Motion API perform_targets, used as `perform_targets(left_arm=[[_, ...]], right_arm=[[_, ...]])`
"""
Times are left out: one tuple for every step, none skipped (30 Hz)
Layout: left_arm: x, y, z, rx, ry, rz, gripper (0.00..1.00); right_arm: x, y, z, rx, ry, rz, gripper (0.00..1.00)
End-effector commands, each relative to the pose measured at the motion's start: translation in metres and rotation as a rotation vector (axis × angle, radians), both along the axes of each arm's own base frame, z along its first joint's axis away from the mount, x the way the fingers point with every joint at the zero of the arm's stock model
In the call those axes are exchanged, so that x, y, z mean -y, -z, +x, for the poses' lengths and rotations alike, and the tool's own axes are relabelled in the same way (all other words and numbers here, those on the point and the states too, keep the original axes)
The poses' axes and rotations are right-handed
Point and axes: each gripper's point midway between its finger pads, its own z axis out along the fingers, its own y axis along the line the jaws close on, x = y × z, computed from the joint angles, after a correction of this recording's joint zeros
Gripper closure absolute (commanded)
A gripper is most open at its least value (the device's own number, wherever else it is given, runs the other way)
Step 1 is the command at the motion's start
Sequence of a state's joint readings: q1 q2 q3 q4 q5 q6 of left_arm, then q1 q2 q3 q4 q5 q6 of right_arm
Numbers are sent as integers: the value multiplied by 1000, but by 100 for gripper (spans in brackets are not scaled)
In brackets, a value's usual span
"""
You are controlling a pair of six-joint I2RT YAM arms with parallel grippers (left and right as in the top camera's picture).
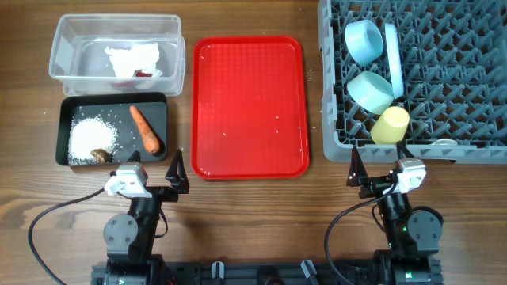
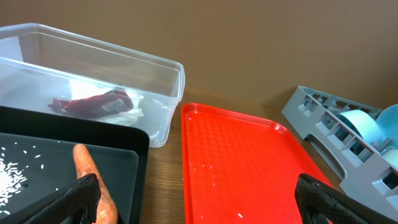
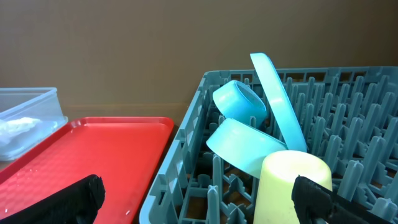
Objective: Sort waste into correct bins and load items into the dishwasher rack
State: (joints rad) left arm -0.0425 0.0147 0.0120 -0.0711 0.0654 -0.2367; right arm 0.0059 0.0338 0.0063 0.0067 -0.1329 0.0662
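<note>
Nearest on the left: shallow black tray (image 1: 103, 107) with carrot (image 1: 146, 129), rice (image 1: 91, 136) and brown lump (image 1: 101, 155). Behind it: clear tub (image 1: 63, 47) holding napkin (image 1: 133, 57) and red wrapper (image 1: 142, 74). Centre: red tray (image 1: 249, 103), lying between bins and grey rack (image 1: 459, 95). In the rack: yellow cup (image 1: 390, 124) nearest, blue bowls (image 1: 371, 91) behind it, plate (image 1: 393, 59) on edge beside them. Arms held well above the near edge of the table (image 1: 253, 198). Left gripper (image 1: 154, 168) just short of the black tray, right gripper (image 1: 379, 165) just short of the rack, jaws of each spread wide, gripping nothing.
</note>
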Motion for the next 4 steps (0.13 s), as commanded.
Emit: perform_targets(left_arm=[[-4, 2, 0, 1, -16, 21, 0], [-4, 2, 0, 1, -16, 21, 0], [-4, 2, 0, 1, -16, 21, 0], [-4, 2, 0, 1, -16, 21, 0]], right_arm=[[0, -1, 0, 4, 4, 12, 0], [0, -1, 0, 4, 4, 12, 0], [0, -1, 0, 4, 4, 12, 0], [0, -1, 0, 4, 4, 12, 0]])
